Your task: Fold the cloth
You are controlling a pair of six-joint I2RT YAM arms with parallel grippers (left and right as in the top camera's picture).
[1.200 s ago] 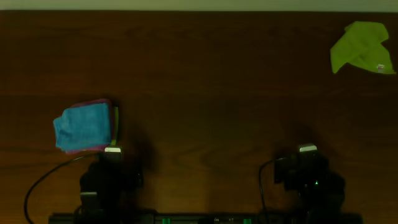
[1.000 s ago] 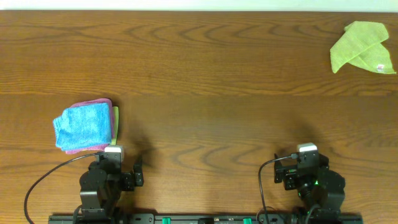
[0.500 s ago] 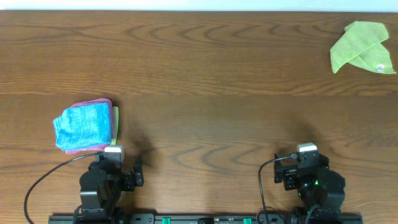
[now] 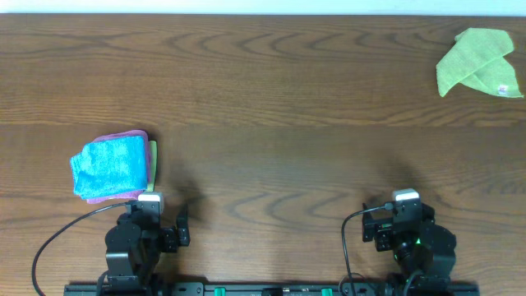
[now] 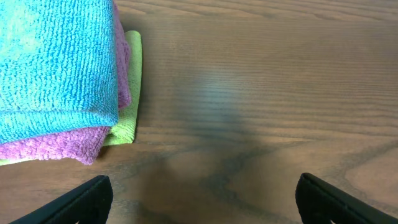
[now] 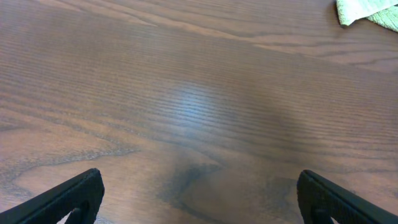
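The cloth [image 4: 477, 62], a lime-green towel, lies crumpled and partly doubled over at the table's far right corner, with a small white tag [image 4: 502, 89] at its near edge. The right wrist view catches only a corner of the cloth [image 6: 367, 11], far ahead at the top right. My right gripper [image 6: 199, 202] stands open over bare wood at the near edge, a long way from the cloth. My left gripper [image 5: 202, 199] is open too, with nothing between its fingers. Both arms sit low at the front: the left arm [image 4: 136, 238] and the right arm [image 4: 411, 238].
A stack of folded cloths lies just ahead and left of the left gripper: a blue one [image 4: 108, 166] on top, a pink one [image 5: 56, 146] under it, and a lime-green edge [image 5: 127, 106] at the bottom. The wooden table [image 4: 271, 115] stretches between the stack and the far right corner.
The scene has brightened from a dim earliest frame. Neither arm, neither gripper and no cloth has moved.
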